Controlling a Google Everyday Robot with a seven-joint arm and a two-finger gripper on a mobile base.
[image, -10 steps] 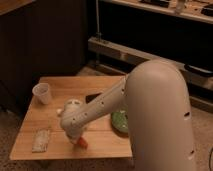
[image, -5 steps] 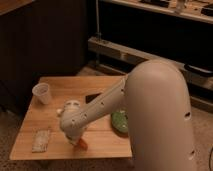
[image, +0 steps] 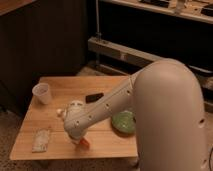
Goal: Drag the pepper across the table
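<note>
The small orange-red pepper lies near the front edge of the light wooden table, mostly hidden under my arm. My gripper is down at the pepper, at the end of the white arm that reaches across the table from the right. Only a bit of the pepper shows beside the wrist.
A white cup stands at the table's back left. A white labelled packet lies at the front left. A green object sits at the right, and a dark flat object near the middle. Shelving stands behind.
The arm's end and the pepper have hardly moved.
</note>
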